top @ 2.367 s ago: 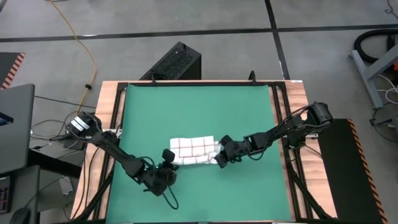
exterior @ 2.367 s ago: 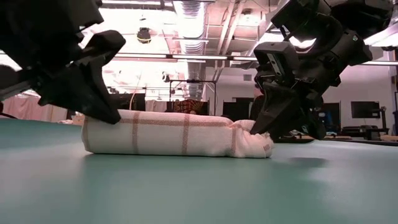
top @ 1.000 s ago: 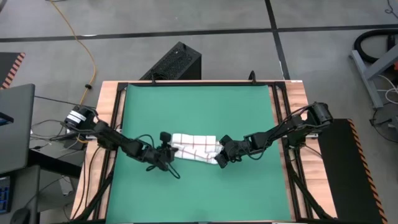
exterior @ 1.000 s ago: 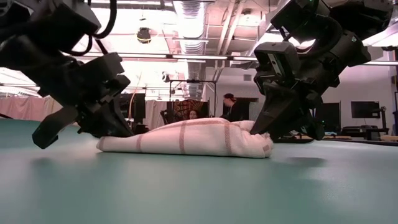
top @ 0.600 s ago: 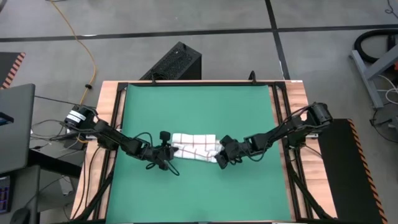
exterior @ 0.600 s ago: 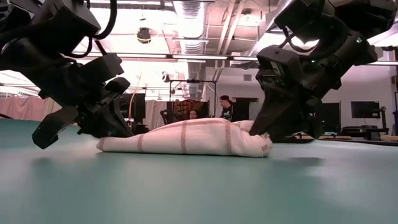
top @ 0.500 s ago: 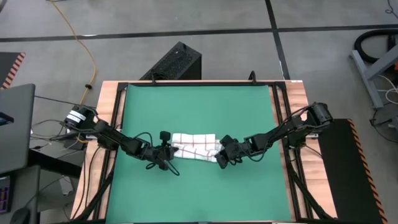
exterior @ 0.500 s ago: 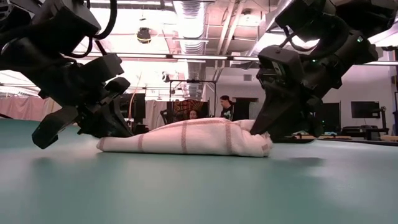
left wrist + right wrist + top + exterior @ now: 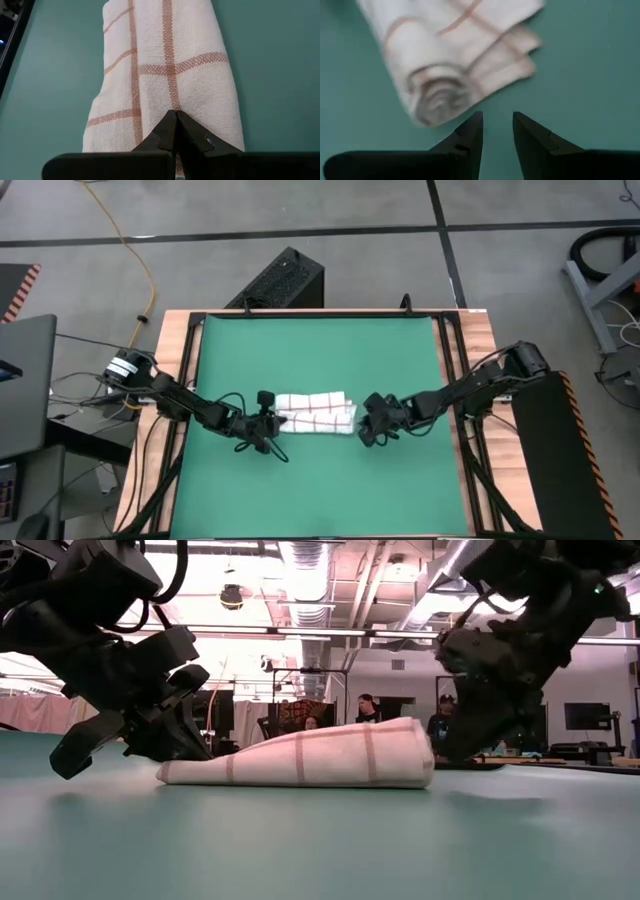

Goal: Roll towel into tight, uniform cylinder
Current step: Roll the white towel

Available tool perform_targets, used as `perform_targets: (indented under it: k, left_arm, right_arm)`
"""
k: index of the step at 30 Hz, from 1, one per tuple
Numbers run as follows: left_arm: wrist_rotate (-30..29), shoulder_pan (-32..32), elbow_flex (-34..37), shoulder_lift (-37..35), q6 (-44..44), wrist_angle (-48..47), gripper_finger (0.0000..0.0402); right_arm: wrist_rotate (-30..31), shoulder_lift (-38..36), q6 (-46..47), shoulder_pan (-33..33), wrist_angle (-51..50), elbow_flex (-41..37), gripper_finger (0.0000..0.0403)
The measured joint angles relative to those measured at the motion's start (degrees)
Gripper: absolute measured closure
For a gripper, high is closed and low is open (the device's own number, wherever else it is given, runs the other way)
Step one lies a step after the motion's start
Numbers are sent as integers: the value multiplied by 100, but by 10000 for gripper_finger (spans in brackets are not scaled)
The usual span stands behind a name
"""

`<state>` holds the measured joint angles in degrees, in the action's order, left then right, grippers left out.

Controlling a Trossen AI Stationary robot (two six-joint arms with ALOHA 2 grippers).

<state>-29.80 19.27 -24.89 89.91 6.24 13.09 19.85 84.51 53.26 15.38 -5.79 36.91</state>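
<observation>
— The towel (image 9: 314, 414) lies rolled on the green mat (image 9: 310, 350), near the mat's middle; flatter at one end, fatter at the other, where its spiral shows.

— And the left gripper (image 9: 176, 131)?

— Shut, its tip pressed on the flat end, though I can't tell if cloth is pinched. The right gripper (image 9: 497, 131) sits just off the fat end, fingers apart, holding nothing.

— Room?

— Bare mat all around the towel.

rolled towel (image 9: 310, 762) on mat (image 9: 320, 840), arms either end
</observation>
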Motion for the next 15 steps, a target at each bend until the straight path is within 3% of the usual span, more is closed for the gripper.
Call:
perform_targets:
  k: [3, 7, 11, 15]
  left_arm:
    - [3, -2, 1, 2, -3, -6, 401]
    - [4, -2, 1, 2, -25, -6, 401]
    - [6, -4, 3, 4, -108, -8, 401]
    - [7, -4, 3, 4, -138, -8, 401]
  right_arm:
    - [720, -309, -167, 144, -335, 4, 276]
    - [1990, -651, -1257, 605, 320, 11, 294]
    - [2047, -523, -2535, 849, 1552, 33, 333]
    - [1777, 68, -3122, 755, 2374, 31, 377]
